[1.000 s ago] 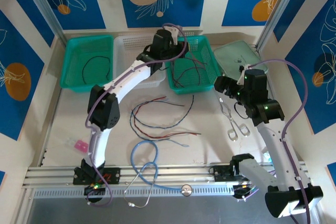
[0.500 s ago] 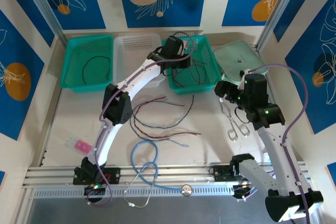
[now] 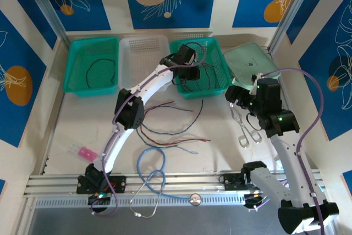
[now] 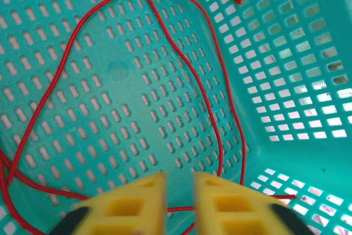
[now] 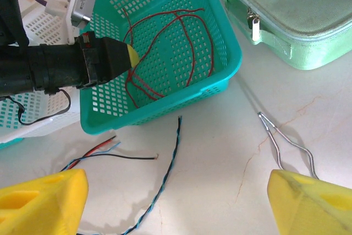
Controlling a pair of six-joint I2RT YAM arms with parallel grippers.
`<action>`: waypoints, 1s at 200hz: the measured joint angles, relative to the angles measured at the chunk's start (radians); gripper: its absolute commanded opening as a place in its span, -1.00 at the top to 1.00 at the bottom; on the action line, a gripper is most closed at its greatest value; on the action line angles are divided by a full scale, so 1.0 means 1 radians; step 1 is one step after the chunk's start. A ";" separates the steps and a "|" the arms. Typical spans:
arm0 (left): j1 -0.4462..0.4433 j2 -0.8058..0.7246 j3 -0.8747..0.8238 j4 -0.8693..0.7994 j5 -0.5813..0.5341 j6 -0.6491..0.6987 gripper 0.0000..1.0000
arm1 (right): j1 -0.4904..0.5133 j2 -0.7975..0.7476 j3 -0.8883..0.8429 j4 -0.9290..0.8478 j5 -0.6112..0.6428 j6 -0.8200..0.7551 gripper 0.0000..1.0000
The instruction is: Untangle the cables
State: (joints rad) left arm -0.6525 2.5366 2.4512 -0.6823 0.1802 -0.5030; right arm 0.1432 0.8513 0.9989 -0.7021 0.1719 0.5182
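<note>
Teal basket (image 5: 181, 100), green pouch (image 5: 297, 20), metal tongs (image 3: 242, 126)

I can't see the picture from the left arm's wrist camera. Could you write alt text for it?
Loose loops of red wire lie on the floor of a teal plastic basket full of small slots. At the bottom edge, the left gripper points into the basket, its two yellow fingers slightly apart with nothing between them.

The pale table (image 3: 220, 136) holds a green basket (image 3: 69, 67), a white basket (image 3: 144, 45), another green basket (image 3: 218, 63), a light green bag (image 3: 247, 59), metal tongs (image 3: 245, 127), thin cables (image 3: 175, 142), a blue tube (image 3: 151, 163) and a small pink thing (image 3: 83, 152).
</note>
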 measured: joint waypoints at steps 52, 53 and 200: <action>0.000 -0.006 0.007 0.000 -0.005 0.005 -0.36 | 0.000 -0.006 0.000 -0.010 -0.001 0.014 -0.70; 0.000 -0.006 0.007 0.000 -0.007 0.001 -0.37 | 0.000 -0.006 0.000 -0.010 -0.001 0.015 -0.70; -0.015 -0.504 -0.202 -0.054 -0.132 0.172 -0.63 | 0.171 -0.065 -0.039 -0.213 0.061 0.307 -0.65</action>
State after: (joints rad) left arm -0.6678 2.0327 2.2490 -0.7364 0.0483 -0.3313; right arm 0.3141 0.7864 0.9604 -0.9150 0.2329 0.8257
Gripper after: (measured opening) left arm 0.814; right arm 0.830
